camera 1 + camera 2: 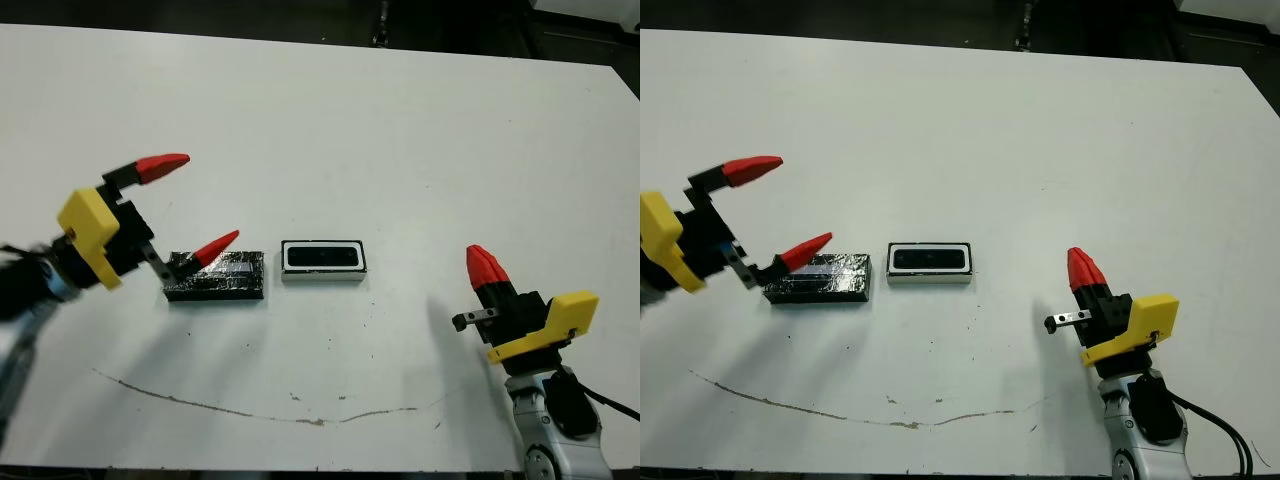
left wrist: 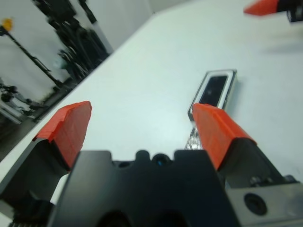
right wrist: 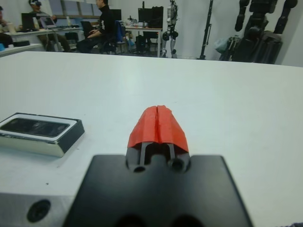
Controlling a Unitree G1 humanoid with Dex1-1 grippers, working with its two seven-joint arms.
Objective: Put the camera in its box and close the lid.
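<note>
The white box (image 1: 323, 270) lies at the middle of the table with the slim black camera (image 1: 323, 257) lying in its hollow. Just left of it, the lid (image 1: 228, 279), a glossy black slab, lies flat on the table beside the box. My left gripper (image 1: 205, 200) is open and hangs over the lid's left end, its lower fingertip (image 1: 222, 243) above the slab. My right gripper (image 1: 481, 258) is shut on nothing and stands well right of the box. The right wrist view shows the box (image 3: 53, 143) with the camera (image 3: 33, 126) in it.
A thin brown line (image 1: 250, 408) runs across the table near its front edge. The table's far edge (image 1: 300, 42) borders a dark floor. In the right wrist view, people (image 3: 102, 26) sit at desks beyond the table.
</note>
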